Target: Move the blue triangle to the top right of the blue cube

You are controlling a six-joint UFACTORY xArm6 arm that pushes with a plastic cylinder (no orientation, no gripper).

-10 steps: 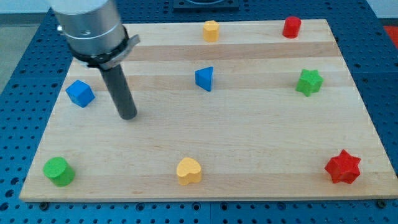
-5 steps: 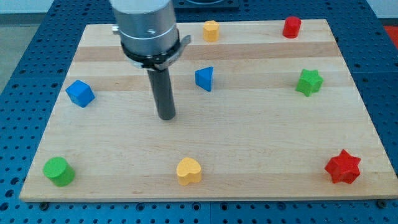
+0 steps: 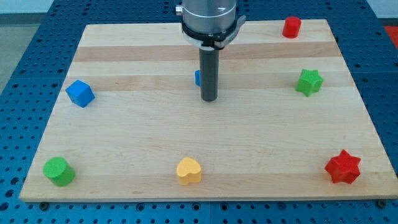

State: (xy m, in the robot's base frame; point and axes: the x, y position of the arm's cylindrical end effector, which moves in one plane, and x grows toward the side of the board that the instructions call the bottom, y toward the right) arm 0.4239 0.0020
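The blue triangle lies near the board's upper middle, almost wholly hidden behind my rod; only a blue sliver shows at the rod's left side. My tip rests on the board just below and right of that sliver, close to or touching the triangle. The blue cube sits far to the view's left, well apart from the tip.
A red cylinder stands at the top right, a green star at the right, a red star at the bottom right, a yellow heart at the bottom middle, a green cylinder at the bottom left.
My rod has swept from beside the blue cube rightward across the board to the blue triangle, now covering it and the yellow block at the top. No block has visibly moved.
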